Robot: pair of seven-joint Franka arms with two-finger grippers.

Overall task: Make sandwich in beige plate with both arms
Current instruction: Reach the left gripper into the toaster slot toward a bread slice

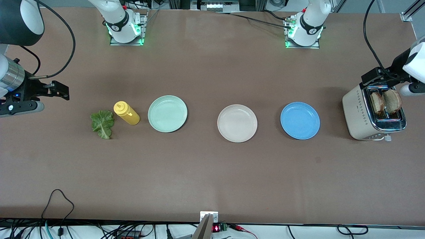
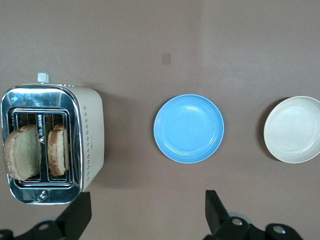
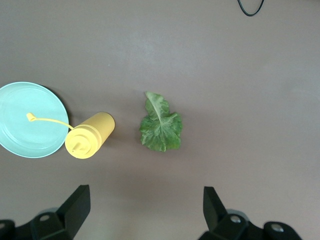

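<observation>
Nothing was assembled yet: the beige plate (image 1: 237, 123) sat bare mid-table between the mint plate (image 1: 167, 113) and blue plate (image 1: 299, 120). Both bread slices (image 2: 37, 151) stood in the toaster (image 1: 360, 111), the lettuce (image 1: 103, 123) beside the mustard bottle (image 1: 126, 113). The left gripper (image 2: 146, 214) hung spread and empty above the toaster end, the right gripper (image 3: 145, 210) likewise over the lettuce end. Likely slips were tipping the bottle while reaching, or choosing the wrong plate.

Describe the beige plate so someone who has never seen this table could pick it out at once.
Three round plates lie in a row across the brown table, between a yellow squeeze bottle and a toaster. The beige plate is the middle one, empty. It is pale off-white, while the plate toward the bottle is mint green and the plate toward the toaster is blue.
</observation>
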